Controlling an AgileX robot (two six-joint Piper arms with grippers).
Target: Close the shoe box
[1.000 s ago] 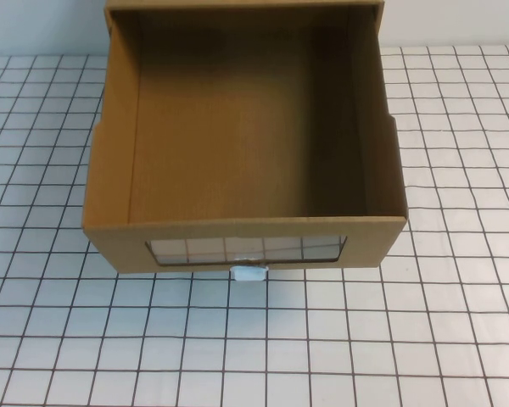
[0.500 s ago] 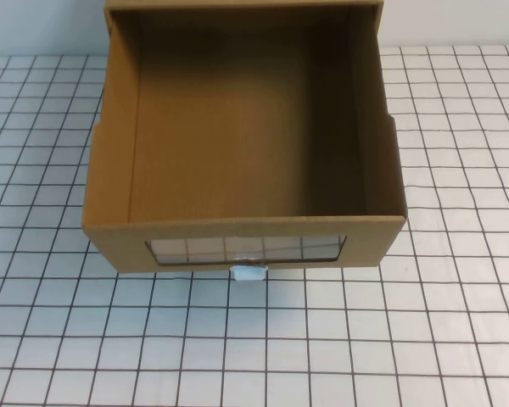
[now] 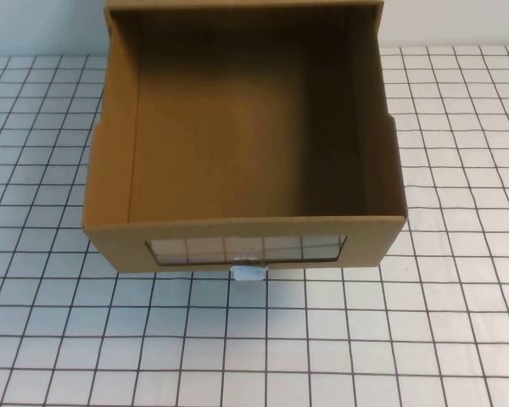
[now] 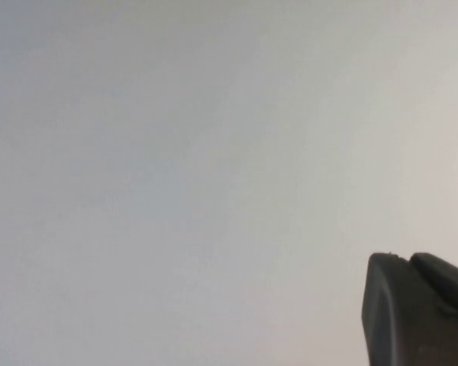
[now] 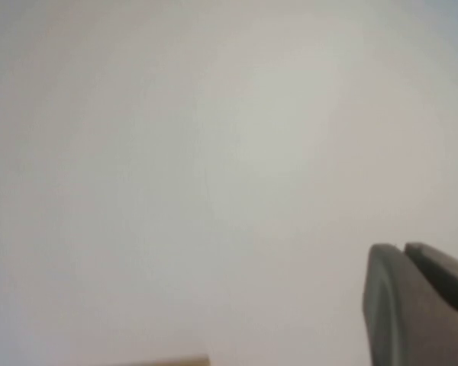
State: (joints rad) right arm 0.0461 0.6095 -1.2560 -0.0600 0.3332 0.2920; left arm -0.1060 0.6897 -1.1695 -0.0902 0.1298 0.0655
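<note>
Box: the brown cardboard drawer-style shoe box (image 3: pixel 246 153) sat mid-table, drawer pulled toward the robot, empty, awaiting a push.
Left gripper (image 4: pixel 421 309): raised off-table; closed, empty.
Right gripper (image 5: pixel 421 305): likewise.

From my seat this reads as a lab-style test bench, not a home. The bench (image 3: pixel 458 339) is covered edge to edge in a white sheet ruled with a black grid, and a plain pale wall (image 3: pixel 34 25) runs along its far edge. 1 brown cardboard shoe box (image 3: pixel 242 136) sits at the far middle, nothing homely around it.
</note>
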